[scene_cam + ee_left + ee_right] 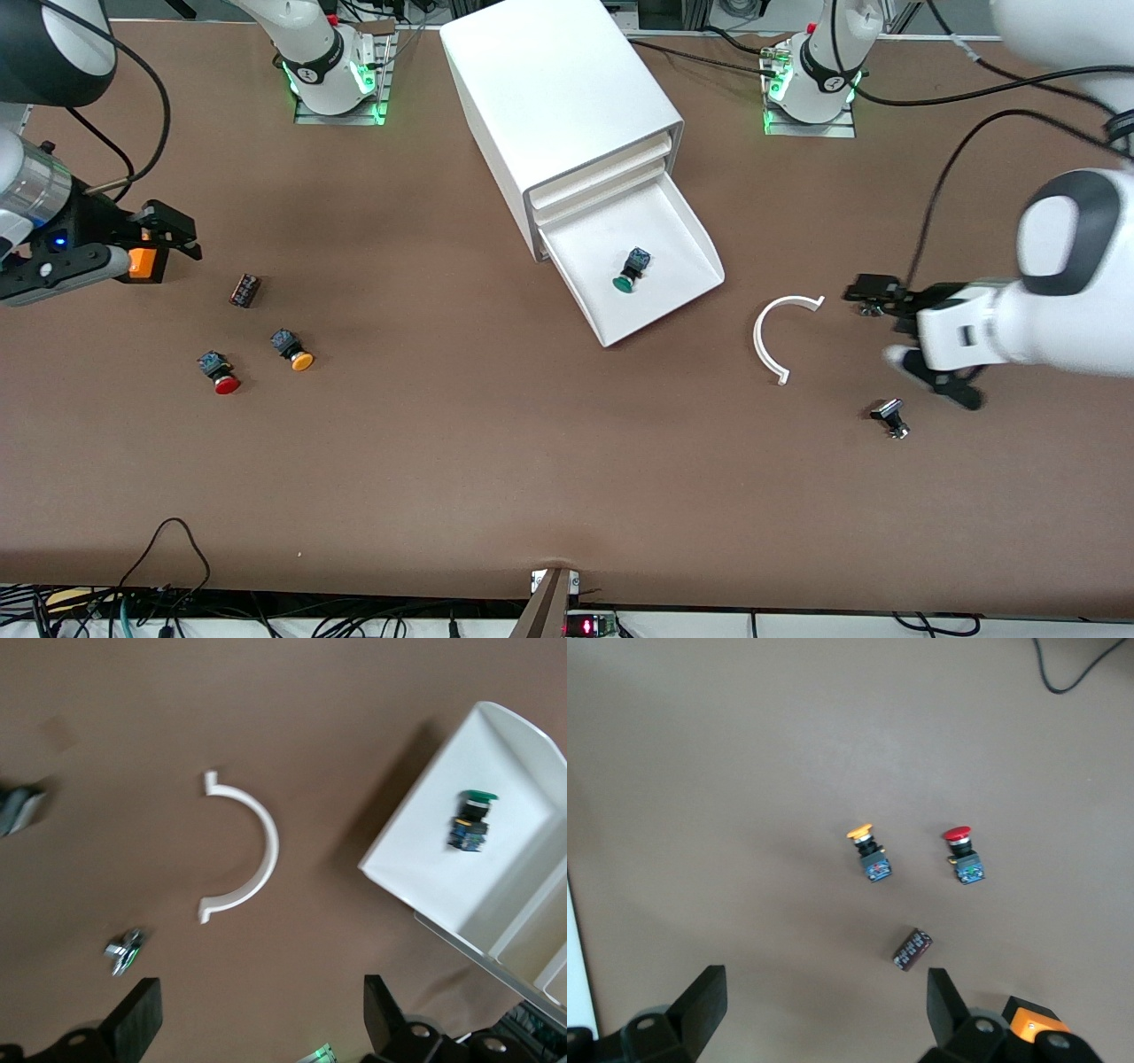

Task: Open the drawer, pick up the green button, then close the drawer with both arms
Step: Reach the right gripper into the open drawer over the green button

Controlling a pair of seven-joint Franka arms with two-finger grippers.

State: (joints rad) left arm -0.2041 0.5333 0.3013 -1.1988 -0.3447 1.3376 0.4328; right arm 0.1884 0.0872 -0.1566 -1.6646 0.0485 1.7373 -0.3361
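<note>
The white cabinet [558, 89] stands mid-table, and its lowest drawer [660, 315] is pulled out toward the front camera. The green-capped button [631, 270] lies on its side in that drawer, also seen in the left wrist view as the button [474, 819] in the drawer [416, 868]. My left gripper [890, 337] hovers open and empty over the table toward the left arm's end, beside a white arc piece. My right gripper [182, 235] hovers open and empty toward the right arm's end, well away from the cabinet. Both the left gripper [263, 1019] and the right gripper [824, 1010] have bare table between their fingers.
A white arc piece [784, 337] lies between the drawer and the left gripper. Small metal parts [890, 418] lie near that gripper. A red-capped button [221, 372], an orange-capped button [292, 348] and a dark cylinder [245, 290] lie near the right gripper.
</note>
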